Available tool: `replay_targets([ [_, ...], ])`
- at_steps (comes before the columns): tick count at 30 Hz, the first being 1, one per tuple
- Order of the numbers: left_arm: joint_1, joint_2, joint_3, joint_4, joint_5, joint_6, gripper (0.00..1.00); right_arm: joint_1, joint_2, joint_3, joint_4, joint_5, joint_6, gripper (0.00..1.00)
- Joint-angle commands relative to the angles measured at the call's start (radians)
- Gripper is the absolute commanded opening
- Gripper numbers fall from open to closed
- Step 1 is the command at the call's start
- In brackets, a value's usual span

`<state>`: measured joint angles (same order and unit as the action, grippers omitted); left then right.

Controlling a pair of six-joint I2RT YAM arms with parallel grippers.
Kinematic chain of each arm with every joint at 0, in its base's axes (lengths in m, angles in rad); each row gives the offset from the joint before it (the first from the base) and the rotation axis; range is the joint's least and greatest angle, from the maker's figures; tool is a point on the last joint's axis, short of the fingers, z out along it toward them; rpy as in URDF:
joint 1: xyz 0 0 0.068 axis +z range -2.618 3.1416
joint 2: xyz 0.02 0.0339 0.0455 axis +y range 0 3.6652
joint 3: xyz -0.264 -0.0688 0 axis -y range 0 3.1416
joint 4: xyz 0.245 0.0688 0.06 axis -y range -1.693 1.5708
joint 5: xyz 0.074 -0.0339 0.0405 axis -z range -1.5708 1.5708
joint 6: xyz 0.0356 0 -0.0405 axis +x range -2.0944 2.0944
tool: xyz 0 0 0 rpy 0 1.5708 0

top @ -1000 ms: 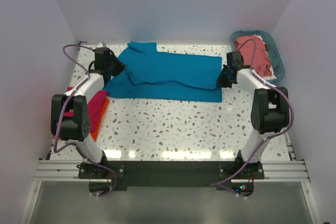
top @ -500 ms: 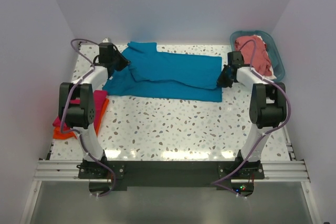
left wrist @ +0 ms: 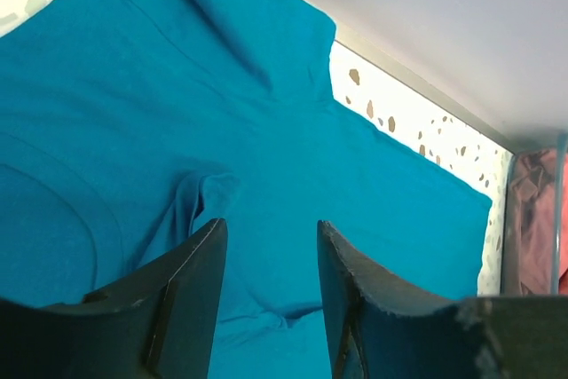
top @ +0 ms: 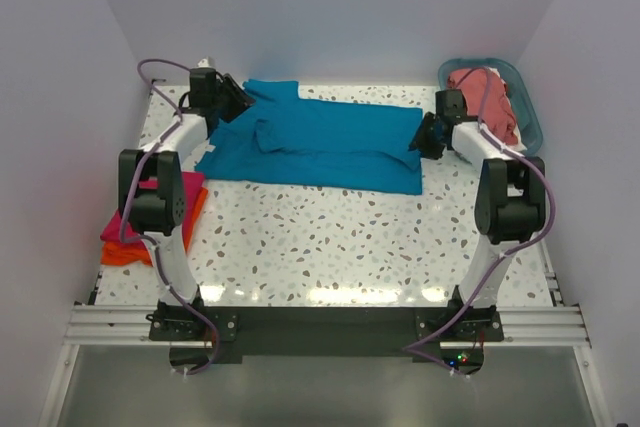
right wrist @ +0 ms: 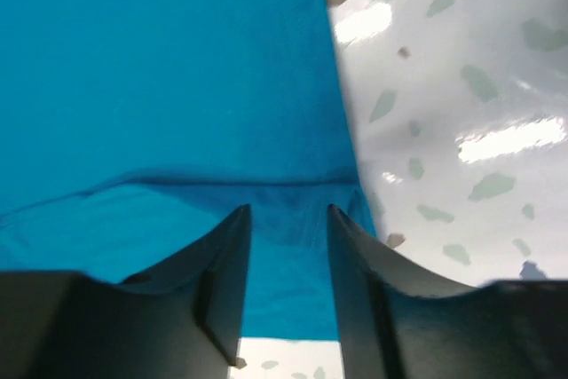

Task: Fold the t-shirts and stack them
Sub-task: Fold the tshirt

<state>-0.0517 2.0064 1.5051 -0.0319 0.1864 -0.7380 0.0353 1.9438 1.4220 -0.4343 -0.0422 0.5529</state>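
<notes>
The teal blue t-shirt [top: 320, 142] lies flat across the back of the table, one long side folded over onto itself. My left gripper [top: 238, 102] hangs over its left end near the sleeve; my right gripper [top: 422, 137] sits at its right edge. In the left wrist view the left gripper [left wrist: 271, 225] is open, with only teal cloth [left wrist: 266, 113] beneath it. The right gripper [right wrist: 288, 210] is likewise open over the shirt's folded edge [right wrist: 160, 86]. A hot pink shirt [top: 185, 192] rests on an orange one [top: 120, 255] at the table's left edge.
A teal plastic basket [top: 530, 112] stands at the back right corner, holding a salmon-red shirt [top: 490, 97]. White walls close in the speckled table [top: 330, 237] at the back and both sides. The left arm's elbow hangs over the pink and orange pile.
Both grippers went from shut to open and let go of the teal shirt. The left gripper moved toward the back wall; the right gripper shifted slightly back.
</notes>
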Motion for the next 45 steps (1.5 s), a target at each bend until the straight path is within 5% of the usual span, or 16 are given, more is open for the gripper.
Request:
replay_targets([
  [1,0.013,-0.089,-0.017,-0.055,-0.075,0.016,0.49,0.078,-0.120,-0.052,0.015,0.039,-0.042,0.40],
  [7,0.015,-0.262,-0.224,-0.181,-0.309,-0.050,0.22,0.196,-0.117,-0.089,0.022,0.064,-0.056,0.21],
  [24,0.078,-0.181,-0.371,-0.241,-0.354,-0.074,0.07,0.114,0.176,0.210,-0.102,0.107,-0.107,0.22],
  [31,0.095,-0.182,-0.399,-0.246,-0.337,-0.075,0.07,0.098,0.210,0.359,-0.187,0.146,-0.120,0.30],
  [35,0.105,-0.199,-0.411,-0.227,-0.314,-0.063,0.15,0.098,0.107,0.227,-0.124,0.140,-0.108,0.39],
  [39,0.116,-0.209,-0.414,-0.194,-0.288,-0.041,0.34,0.106,-0.057,-0.027,-0.031,0.094,-0.070,0.46],
  [45,0.125,-0.187,-0.399,-0.168,-0.194,-0.008,0.38,0.167,-0.224,-0.234,0.023,0.099,-0.065,0.52],
])
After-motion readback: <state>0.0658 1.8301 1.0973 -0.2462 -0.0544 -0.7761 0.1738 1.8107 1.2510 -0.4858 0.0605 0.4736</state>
